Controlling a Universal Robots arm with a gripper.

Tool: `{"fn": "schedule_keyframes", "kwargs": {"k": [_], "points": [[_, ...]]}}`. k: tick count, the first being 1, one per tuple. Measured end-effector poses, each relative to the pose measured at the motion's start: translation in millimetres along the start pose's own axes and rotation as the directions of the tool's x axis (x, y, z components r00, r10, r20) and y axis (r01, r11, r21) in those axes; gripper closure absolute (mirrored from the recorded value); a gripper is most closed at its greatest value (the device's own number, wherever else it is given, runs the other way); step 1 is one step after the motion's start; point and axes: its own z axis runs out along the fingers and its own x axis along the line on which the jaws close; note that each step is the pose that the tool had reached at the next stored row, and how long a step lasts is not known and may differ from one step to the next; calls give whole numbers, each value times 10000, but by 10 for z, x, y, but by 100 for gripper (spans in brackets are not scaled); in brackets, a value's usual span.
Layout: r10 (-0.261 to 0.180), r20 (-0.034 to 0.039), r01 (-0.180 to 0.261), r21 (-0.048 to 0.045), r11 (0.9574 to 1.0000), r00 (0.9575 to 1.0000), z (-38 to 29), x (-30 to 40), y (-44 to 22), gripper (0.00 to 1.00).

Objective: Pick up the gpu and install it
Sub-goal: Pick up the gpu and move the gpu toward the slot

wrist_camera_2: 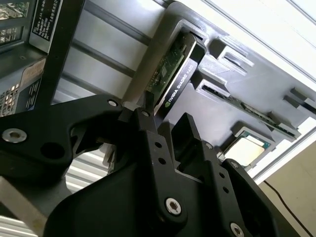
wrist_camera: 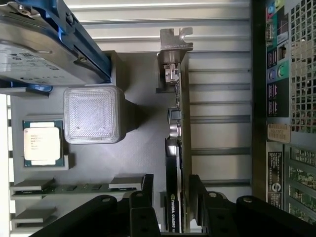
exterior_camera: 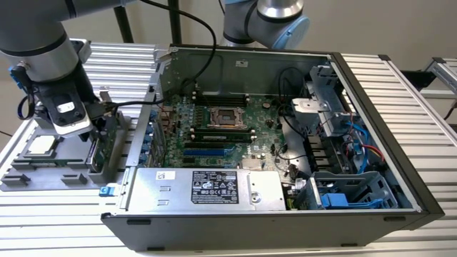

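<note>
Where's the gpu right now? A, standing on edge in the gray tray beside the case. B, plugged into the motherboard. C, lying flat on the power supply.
A: the gpu stands on edge in the gray tray outside the case, with the gripper straddling it.

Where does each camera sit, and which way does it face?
Exterior view: off the arm, above the open computer case, looking down; the arm shows at the exterior view's left.
First wrist view: on the wrist, looking along the jaws straddling the gpu.
Second wrist view: on the wrist, obliquely past the jaws.
Both wrist views share jaws and gpu.
</note>
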Motion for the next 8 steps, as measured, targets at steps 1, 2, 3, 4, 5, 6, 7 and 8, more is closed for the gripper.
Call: {"fn": "schedule_keyframes", "kwargs": {"k": [1,2,3,4,5,6,7,8], "points": [[0,-2,0,-1,10000,10000,3,0,0,0],[0,-4,0,-1,10000,10000,5,1,0,0],[1,-7,-1,0,10000,10000,7,2,0,0],[1,-9,-1,0,10000,10000,10,3,-1,0],[1,-11,-1,-1,10000,10000,12,3,-1,0],[1,-14,-1,0,10000,10000,15,4,-1,0],[1,-17,-1,0,10000,10000,17,4,-1,0],[1,-20,-1,0,10000,10000,19,5,-1,0]]}}
